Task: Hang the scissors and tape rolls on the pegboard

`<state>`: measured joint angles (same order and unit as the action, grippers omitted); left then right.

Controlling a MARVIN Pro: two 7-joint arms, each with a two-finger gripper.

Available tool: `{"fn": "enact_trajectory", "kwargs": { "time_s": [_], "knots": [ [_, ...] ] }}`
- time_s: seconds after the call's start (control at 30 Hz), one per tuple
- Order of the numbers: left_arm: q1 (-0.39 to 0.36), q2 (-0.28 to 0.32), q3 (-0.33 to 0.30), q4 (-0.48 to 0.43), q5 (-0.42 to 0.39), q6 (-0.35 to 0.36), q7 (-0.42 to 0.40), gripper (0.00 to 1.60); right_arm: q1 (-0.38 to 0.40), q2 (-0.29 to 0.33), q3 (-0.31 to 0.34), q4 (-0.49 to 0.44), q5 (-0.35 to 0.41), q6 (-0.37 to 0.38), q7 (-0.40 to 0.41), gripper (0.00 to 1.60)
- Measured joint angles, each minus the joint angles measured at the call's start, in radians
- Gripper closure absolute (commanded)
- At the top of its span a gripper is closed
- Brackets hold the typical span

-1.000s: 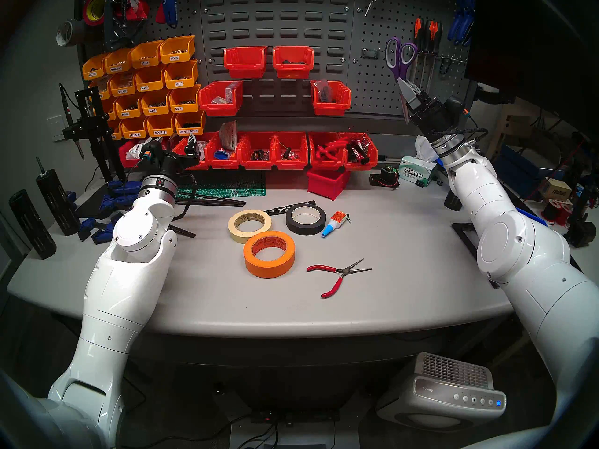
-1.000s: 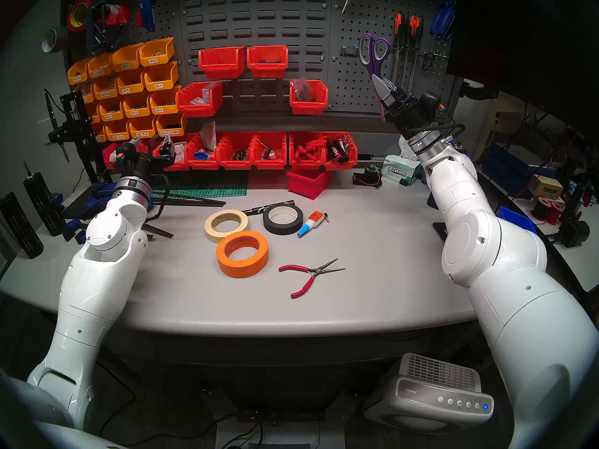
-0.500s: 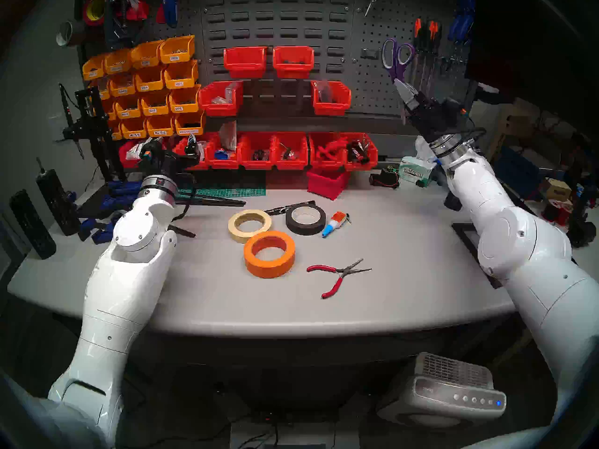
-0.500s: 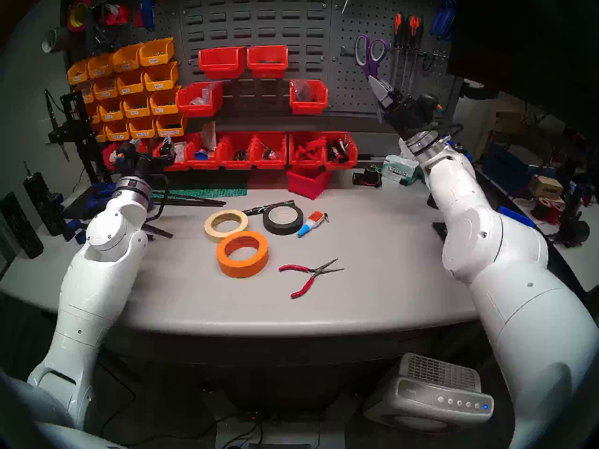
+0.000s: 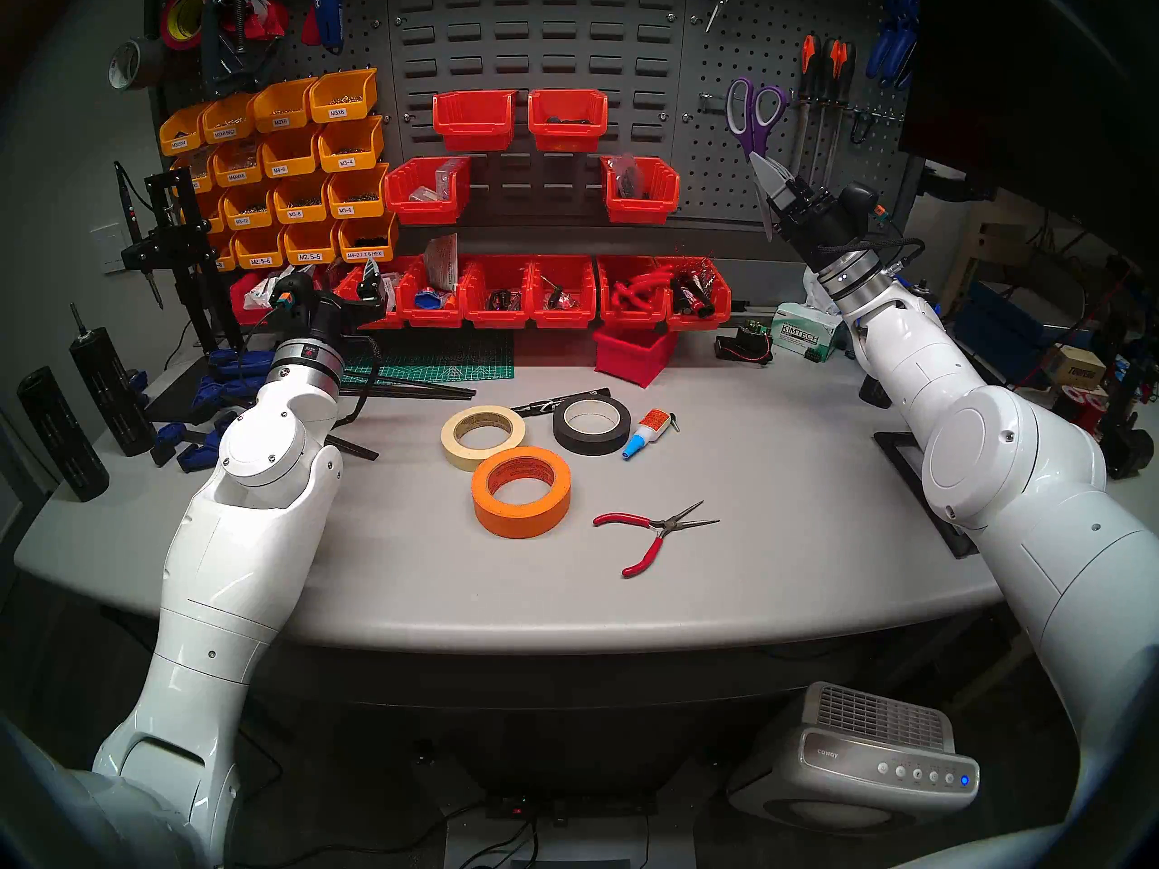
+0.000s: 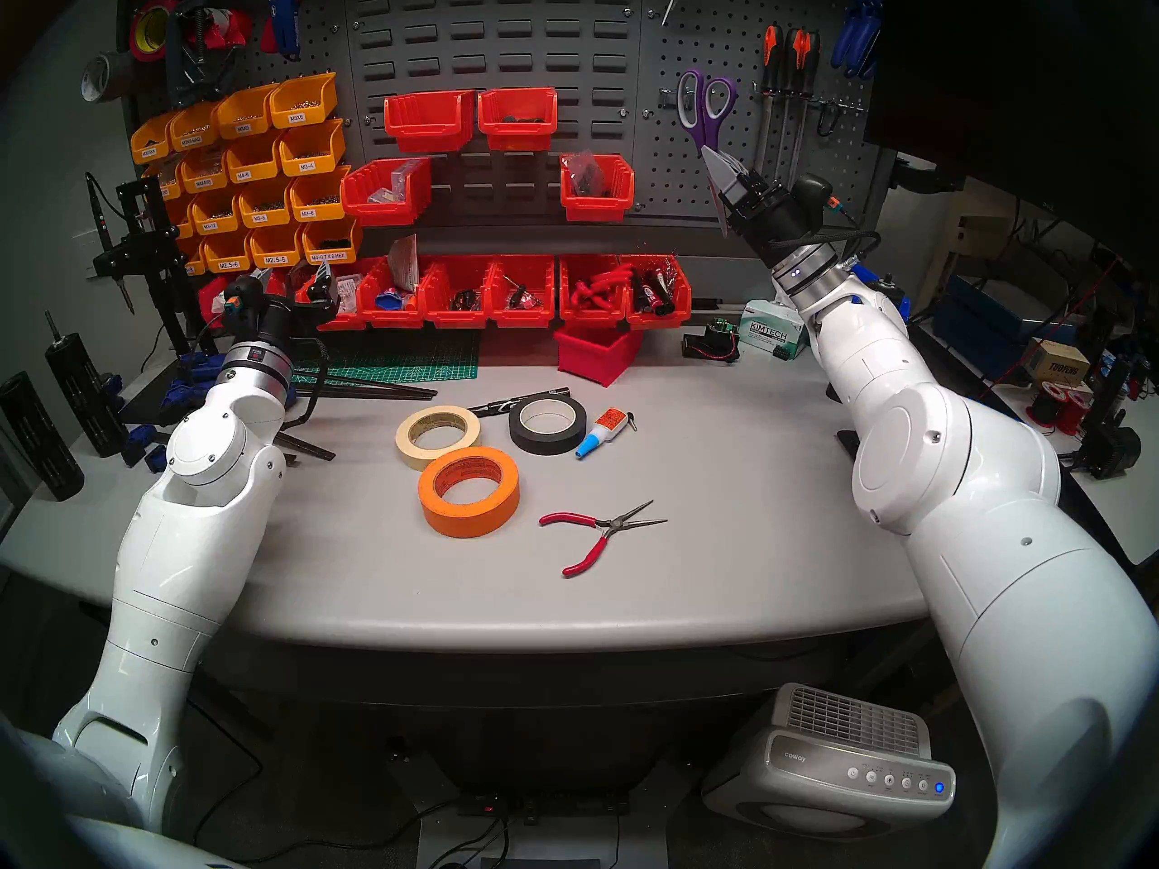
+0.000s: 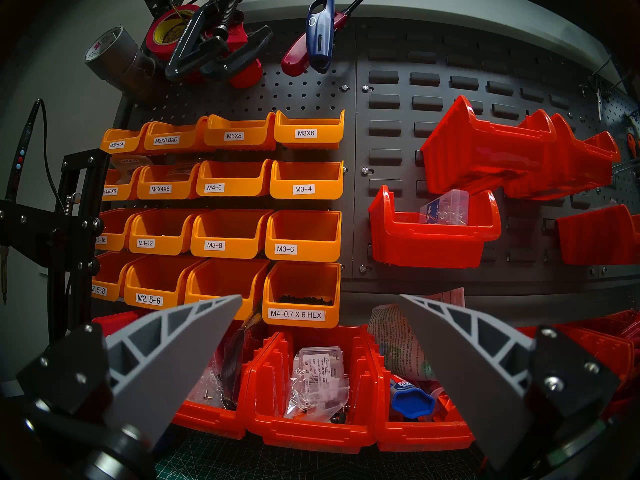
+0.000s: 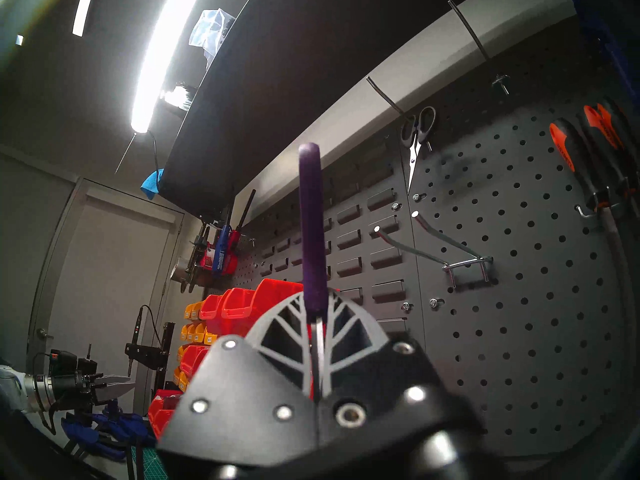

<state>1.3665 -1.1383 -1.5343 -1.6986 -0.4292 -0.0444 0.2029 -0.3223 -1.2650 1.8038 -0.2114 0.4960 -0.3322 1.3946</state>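
at the pegboard, r gripper jaws clamp scissors blades, handles above; l gripper jaws open.

The head views were evenly lit from above and sharp across the grey table, with soft, short shadows under the tape rolls. Fisheye bending curved the table's front edge, and a dark rim swallowed every corner. The right wrist view was dim, except for a ceiling strip light that blew out to white glare; its near black gripper housing was blurred. The left wrist view was bright and crisp, darkening toward its edges.
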Motion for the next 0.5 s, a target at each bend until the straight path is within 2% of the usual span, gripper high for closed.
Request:
{"fn": "enact_trajectory", "kwargs": {
  "time_s": [0.5],
  "knots": [
    [0.000, 0.000, 0.000, 0.000, 0.000, 0.000, 0.000, 0.00, 0.019, 0.001, -0.003, 0.032, -0.012, -0.023, -0.051, 1.60]
  ]
}}
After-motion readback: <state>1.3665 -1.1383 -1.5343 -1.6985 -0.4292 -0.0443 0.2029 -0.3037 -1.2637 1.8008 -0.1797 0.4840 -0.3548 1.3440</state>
